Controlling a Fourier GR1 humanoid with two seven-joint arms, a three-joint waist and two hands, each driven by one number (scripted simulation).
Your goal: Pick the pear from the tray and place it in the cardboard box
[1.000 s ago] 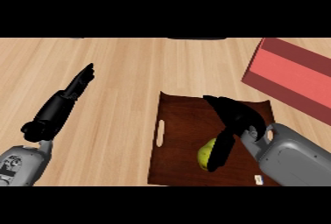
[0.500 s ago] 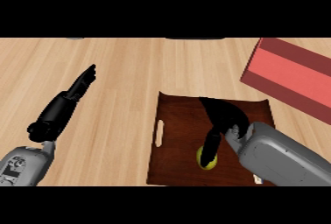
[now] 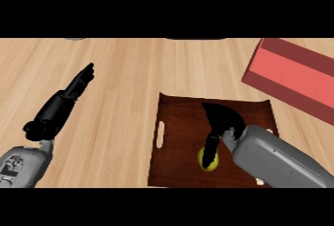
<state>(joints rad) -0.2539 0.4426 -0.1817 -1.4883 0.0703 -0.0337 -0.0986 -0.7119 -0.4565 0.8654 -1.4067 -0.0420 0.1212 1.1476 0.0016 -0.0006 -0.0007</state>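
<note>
The pear (image 3: 208,163) is a yellow-green fruit lying on the dark brown tray (image 3: 181,115), near the tray's front middle. A good part of it shows. My right hand (image 3: 223,118) hangs over the tray just behind the pear, open, with its thumb (image 3: 210,148) stretched down across the fruit. The fingers point away from me and are not curled round the pear. The cardboard box (image 3: 293,74) is reddish and sits at the far right, beyond the tray. At the left, my left hand (image 3: 65,101) rests open above the counter, fingers straight.
The tray has a slot handle (image 3: 160,134) on its left side. Light wooden counter (image 3: 124,66) spreads to the left and behind the tray. Two dark objects barely show at the far edge.
My right hand has moved left and toward me over the tray, covering part of the pear with its thumb. The left hand has stayed put.
</note>
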